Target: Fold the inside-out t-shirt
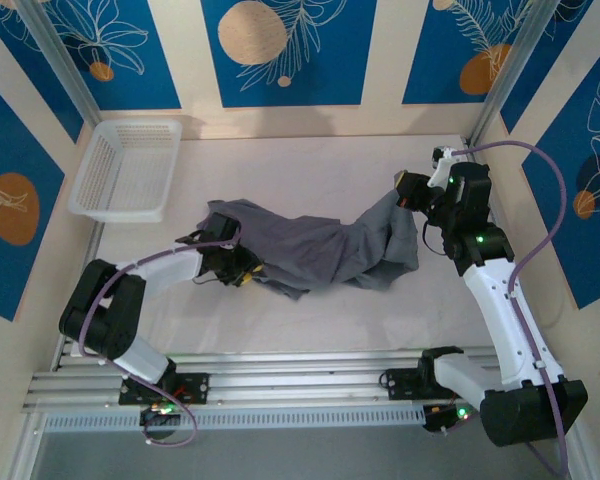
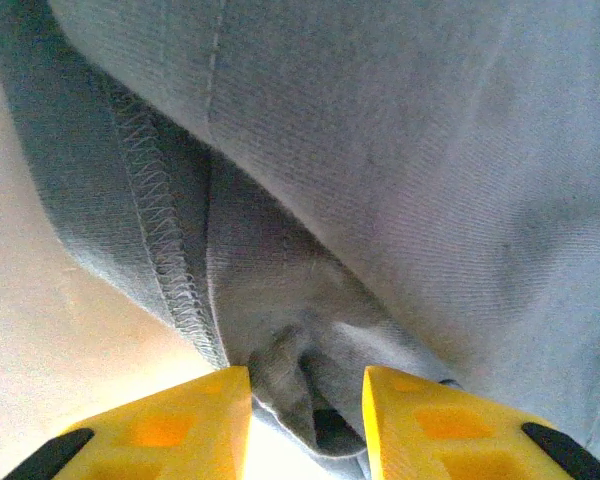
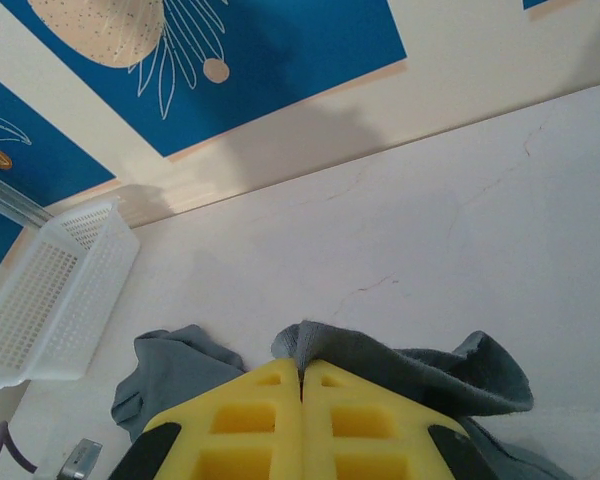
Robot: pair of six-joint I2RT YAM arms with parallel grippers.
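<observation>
Pale worktop [image 1: 280,320], blue-panelled walls [image 1: 280,50], white mesh basket [image 1: 125,170]. Soft grey t-shirt [image 1: 320,245] lies crumpled mid-worktop. The left tool [image 2: 305,375] is spread around a fold; the right tool [image 3: 301,365], pressed together, pinches its edge.

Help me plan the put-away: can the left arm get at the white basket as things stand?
Probably yes. The basket sits on its side with bare table between, though t-shirt cloth lies between the parted fingers of the left gripper and may drag along.
</observation>
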